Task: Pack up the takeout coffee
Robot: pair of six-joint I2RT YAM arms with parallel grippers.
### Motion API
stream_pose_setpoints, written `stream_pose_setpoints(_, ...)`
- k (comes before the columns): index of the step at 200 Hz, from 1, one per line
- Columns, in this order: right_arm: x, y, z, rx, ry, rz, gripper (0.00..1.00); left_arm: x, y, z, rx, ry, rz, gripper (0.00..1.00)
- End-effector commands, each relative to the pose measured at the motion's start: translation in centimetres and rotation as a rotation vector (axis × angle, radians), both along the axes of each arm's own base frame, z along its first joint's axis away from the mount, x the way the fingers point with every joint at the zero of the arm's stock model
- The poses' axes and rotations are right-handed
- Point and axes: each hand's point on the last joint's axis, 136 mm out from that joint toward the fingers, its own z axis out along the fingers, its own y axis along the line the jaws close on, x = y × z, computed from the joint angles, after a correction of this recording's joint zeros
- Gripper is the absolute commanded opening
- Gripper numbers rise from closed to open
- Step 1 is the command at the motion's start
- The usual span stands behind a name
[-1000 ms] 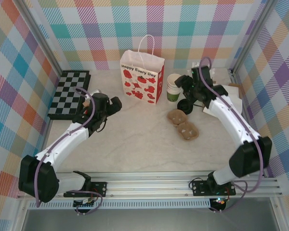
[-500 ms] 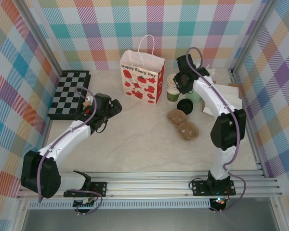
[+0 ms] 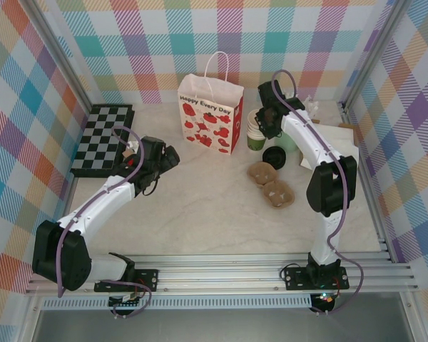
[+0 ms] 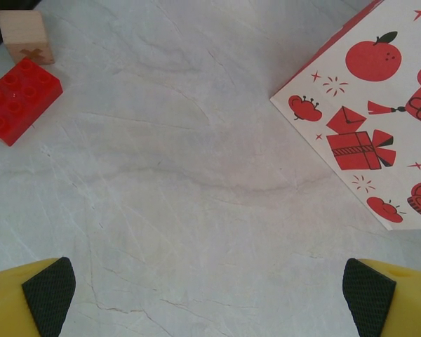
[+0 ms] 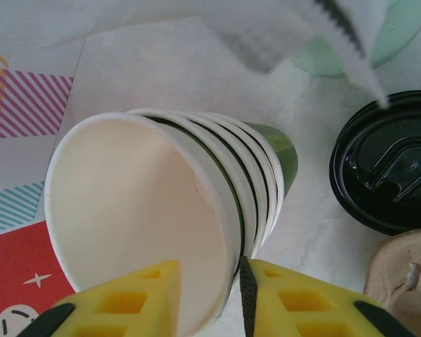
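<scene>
Stack of green paper cups (image 3: 256, 132) beside the bag (image 3: 210, 114), my right pincer (image 5: 207, 275) closing on the top cup's (image 5: 137, 210) wall, black lid (image 5: 389, 165) loose on the counter (image 5: 309, 239) just beside, left pincer (image 4: 210, 291) spread.

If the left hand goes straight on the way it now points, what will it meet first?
Most likely the bare table top, between the red brick and the paper bag; depth is hard to judge.

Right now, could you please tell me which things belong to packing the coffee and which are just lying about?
For the job: stack of green paper cups, black lid, printed paper bag, possibly brown pulp pieces.
Lying about: chessboard, red building brick, wooden block.
</scene>
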Motion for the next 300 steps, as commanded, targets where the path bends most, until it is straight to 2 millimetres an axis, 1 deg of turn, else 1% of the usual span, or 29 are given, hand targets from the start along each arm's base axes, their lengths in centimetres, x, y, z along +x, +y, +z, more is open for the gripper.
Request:
stream_pose_setpoints(1, 0.0, 0.0, 0.3, -0.010, 0.003, -0.007, 0.26, 0.1, 0.4, 0.4, 0.027, 0.005, 0.012, 1.00)
stream_pose_setpoints(30, -0.1, -0.1, 1.0, -0.009, -0.014, -0.008, 0.20, 0.0, 0.5, 0.6, 0.027, 0.002, 0.015, 1.00)
stream_pose_setpoints(44, -0.2, -0.2, 1.4, -0.006, -0.018, -0.007, 0.13, 0.0, 0.5, 0.5, 0.028, 0.007, 0.014, 1.00)
stream_pose_setpoints(59, -0.3, -0.1, 1.7, 0.000, -0.017, -0.005, 0.08, -0.1, 0.5, 0.7, 0.028, 0.009, 0.017, 1.00)
stream_pose_setpoints(76, -0.6, -0.2, 2.3, 0.000, -0.005, -0.002, 0.06, -0.2, 0.7, 0.8, 0.030, 0.009, 0.021, 1.00)
stream_pose_setpoints(91, -0.9, -0.2, 2.5, 0.009, 0.011, 0.005, 0.05, -0.3, 0.8, 1.0, 0.031, 0.007, 0.026, 1.00)
stream_pose_setpoints(109, -0.8, -0.2, 2.8, 0.025, 0.028, 0.016, 0.00, -0.2, 0.9, 1.3, 0.035, 0.005, 0.029, 1.00)
stream_pose_setpoints(133, -1.1, -0.3, 3.2, 0.012, 0.060, 0.016, 0.00, -0.2, 0.7, 1.5, 0.031, 0.010, 0.023, 1.00)
stream_pose_setpoints(153, -0.6, -0.4, 4.3, 0.006, 0.035, 0.033, 0.00, 0.0, 0.4, 1.8, 0.019, 0.002, 0.013, 1.00)
stream_pose_setpoints(167, -0.3, -0.7, 5.7, -0.014, -0.002, 0.039, 0.00, 0.1, 0.2, 1.9, 0.015, 0.001, 0.003, 1.00)
stream_pose_setpoints(202, -0.6, -1.5, 9.0, -0.051, -0.081, 0.055, 0.00, 0.3, -0.4, 2.7, 0.003, -0.007, -0.028, 1.00)
stream_pose_setpoints(221, -1.3, -1.8, 11.3, -0.073, -0.128, 0.080, 0.00, 0.4, -0.7, 3.3, -0.006, -0.011, -0.045, 1.00)
stream_pose_setpoints(236, -2.3, -2.0, 13.1, -0.099, -0.162, 0.110, 0.00, 0.5, -1.1, 4.1, -0.016, -0.014, -0.061, 1.00)
stream_pose_setpoints(263, -4.4, -1.4, 16.1, -0.141, -0.228, 0.215, 0.00, 0.4, -1.6, 5.4, -0.033, -0.019, -0.096, 1.00)
stream_pose_setpoints(277, -5.5, -0.7, 16.8, -0.120, -0.237, 0.267, 0.00, 0.3, -2.0, 6.0, -0.047, -0.022, -0.116, 1.00)
stream_pose_setpoints(300, -7.6, 0.3, 16.7, -0.096, -0.208, 0.331, 0.00, -0.1, -2.6, 6.9, -0.071, -0.021, -0.153, 1.00)
